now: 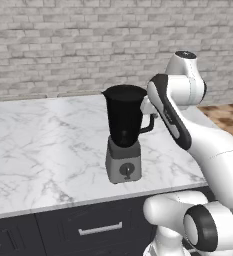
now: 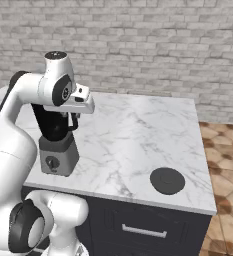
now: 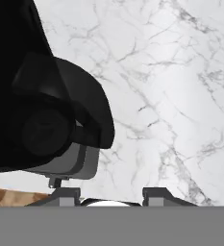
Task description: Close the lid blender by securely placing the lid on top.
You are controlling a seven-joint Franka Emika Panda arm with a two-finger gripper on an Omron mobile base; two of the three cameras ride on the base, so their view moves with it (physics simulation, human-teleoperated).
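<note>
Right base view: arm hides part of the blender; lid lies at 4 o'clock on the counter; empty gripper spread

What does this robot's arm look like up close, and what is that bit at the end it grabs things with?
The arm is made of smooth, rounded glossy white segments joined by dark bands, with round black-rimmed caps at the joints. No cables show, but there are small pale markings on the dark parts. At its end, the gripper has two small dark grey, blocky fingers set side by side with a gap between them.
</note>
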